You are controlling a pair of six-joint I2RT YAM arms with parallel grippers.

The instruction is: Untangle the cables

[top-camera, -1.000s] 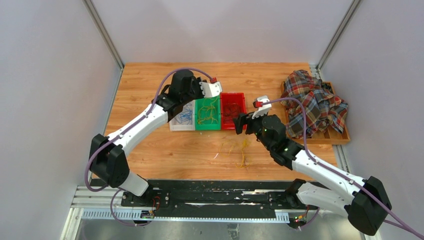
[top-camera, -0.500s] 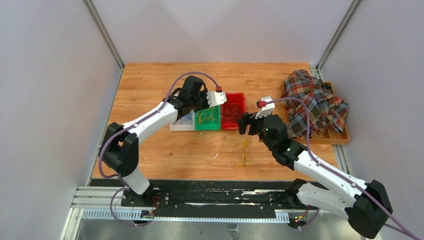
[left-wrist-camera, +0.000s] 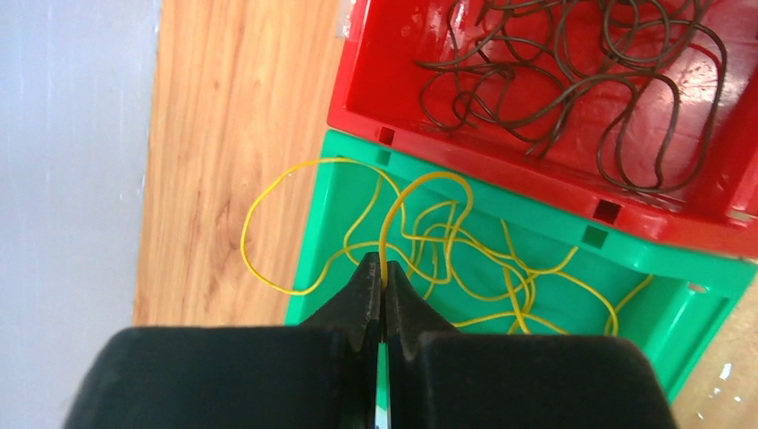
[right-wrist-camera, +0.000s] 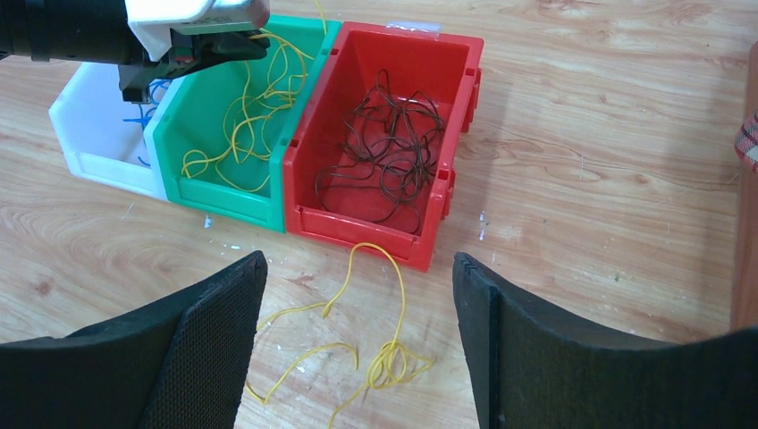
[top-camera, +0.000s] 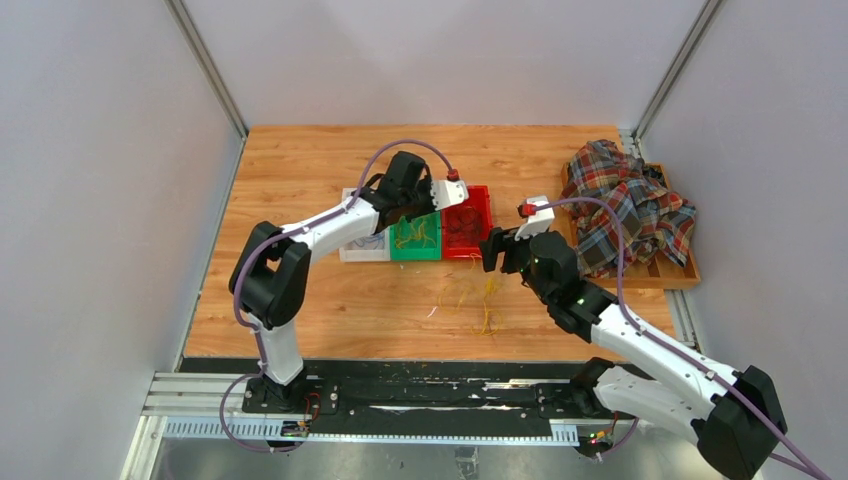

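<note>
My left gripper (left-wrist-camera: 383, 264) is shut on a yellow cable (left-wrist-camera: 420, 183) over the green bin (left-wrist-camera: 706, 268). That cable loops out over the bin's edge onto the wood. More yellow cables (right-wrist-camera: 241, 116) lie in the green bin (right-wrist-camera: 223, 206). Dark brown cables (right-wrist-camera: 384, 143) fill the red bin (right-wrist-camera: 357, 228), and blue cables (right-wrist-camera: 143, 116) show in the white bin (right-wrist-camera: 98, 152). My right gripper (right-wrist-camera: 359, 259) stands open above a knotted yellow cable tangle (right-wrist-camera: 393, 357) on the table in front of the red bin, with nothing between its fingers.
A plaid cloth (top-camera: 628, 205) lies heaped on a wooden tray (top-camera: 680, 275) at the right edge of the table. Grey walls close in both sides and the back. The three bins sit side by side mid-table.
My left arm has swung right from the white and green bins to the green bin's red side, still shut. The right gripper has edged slightly right.
</note>
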